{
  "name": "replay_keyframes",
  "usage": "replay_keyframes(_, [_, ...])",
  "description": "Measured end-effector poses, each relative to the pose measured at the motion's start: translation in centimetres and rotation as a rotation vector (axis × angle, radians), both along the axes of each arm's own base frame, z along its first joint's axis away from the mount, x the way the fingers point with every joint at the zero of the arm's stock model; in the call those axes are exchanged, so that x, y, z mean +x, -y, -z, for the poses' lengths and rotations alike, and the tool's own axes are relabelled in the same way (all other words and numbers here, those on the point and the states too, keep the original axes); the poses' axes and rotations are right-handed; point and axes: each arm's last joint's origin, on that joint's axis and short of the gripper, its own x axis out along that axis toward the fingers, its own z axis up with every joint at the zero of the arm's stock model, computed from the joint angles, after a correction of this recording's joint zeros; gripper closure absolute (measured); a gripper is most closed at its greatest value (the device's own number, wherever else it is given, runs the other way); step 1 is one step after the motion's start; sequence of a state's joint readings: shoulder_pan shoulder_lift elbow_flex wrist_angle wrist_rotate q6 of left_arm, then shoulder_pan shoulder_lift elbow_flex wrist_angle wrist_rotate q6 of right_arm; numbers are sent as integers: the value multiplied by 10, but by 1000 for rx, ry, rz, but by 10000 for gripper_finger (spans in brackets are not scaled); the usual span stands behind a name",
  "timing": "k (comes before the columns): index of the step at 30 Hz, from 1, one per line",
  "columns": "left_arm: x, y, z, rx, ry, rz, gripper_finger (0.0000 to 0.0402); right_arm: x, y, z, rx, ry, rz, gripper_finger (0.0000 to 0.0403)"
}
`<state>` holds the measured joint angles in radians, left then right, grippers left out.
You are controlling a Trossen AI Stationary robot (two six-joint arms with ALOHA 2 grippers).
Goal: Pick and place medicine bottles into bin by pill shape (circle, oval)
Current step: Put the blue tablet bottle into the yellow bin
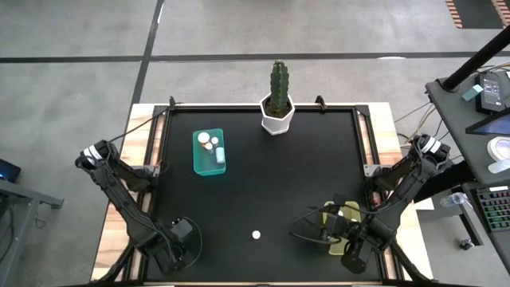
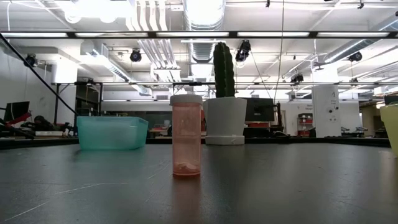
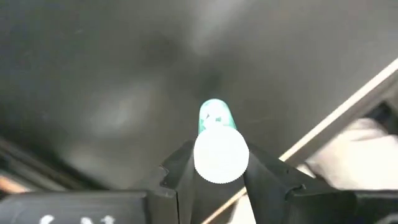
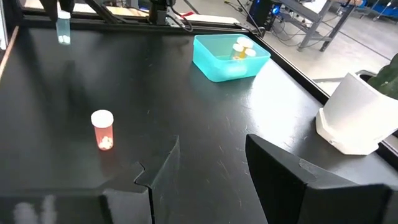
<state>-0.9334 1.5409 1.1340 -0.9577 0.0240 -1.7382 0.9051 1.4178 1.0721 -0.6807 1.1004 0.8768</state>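
Right now I have the left gripper (image 3: 221,177) low at the near left corner of the black table (image 1: 263,175), its two fingers clamped on a green bottle (image 3: 216,119) with a white cap (image 3: 221,155); the bottle points out ahead of the fingertips, over the dark table surface.

My right gripper (image 4: 205,168) sits at the near right side, fingers spread apart with nothing between them. Ahead of it, and off to one side, an orange bottle (image 4: 102,129) stands upright on the table by itself, white cap on top and pills lying at its bottom (image 2: 186,168). From above I see it as a white dot (image 1: 256,235) between the two grippers, well apart from both.

Farther out from the right gripper lies the teal bin (image 4: 231,57), holding a few white-capped bottles (image 1: 209,143). A yellowish bin (image 1: 335,227) lies right under the right arm, with at least one white cap (image 1: 337,214) showing in it. Beyond the right gripper, at the far edge, is the white pot (image 1: 276,114) with a cactus (image 1: 278,86).
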Motion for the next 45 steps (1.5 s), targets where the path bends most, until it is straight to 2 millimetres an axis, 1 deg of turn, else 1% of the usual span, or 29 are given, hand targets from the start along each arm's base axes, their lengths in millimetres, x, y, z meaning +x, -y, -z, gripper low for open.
replay_keyframes(5, [13,3,-22,9,144,33,304,2,-3,3,21,26,-14,225])
replay_keyframes(10, [33,-1,-46,76,341,101,304,5,-7,8,47,51,-55,225])
replay_keyframes(15, [51,-7,-63,165,502,181,304,11,-11,10,108,80,-111,225])
replay_keyframes(23, [81,-21,-68,289,689,309,304,21,-16,6,209,126,-199,224])
replay_keyframes(25, [89,-25,-70,325,746,335,304,25,-15,6,230,136,-206,217])
replay_keyframes(29, [102,-29,-77,391,854,402,304,37,-15,9,230,152,-212,191])
replay_keyframes(32, [109,-31,-83,429,919,449,304,49,-18,11,191,157,-223,169])
replay_keyframes(37, [116,-34,-88,497,985,500,304,66,-25,-1,85,157,-256,142])
replay_keyframes(41, [118,-34,-89,525,1010,530,304,78,-30,-14,17,164,-277,137])
replay_keyframes(45, [119,-34,-90,543,1033,547,304,89,-29,-24,-19,172,-274,142])
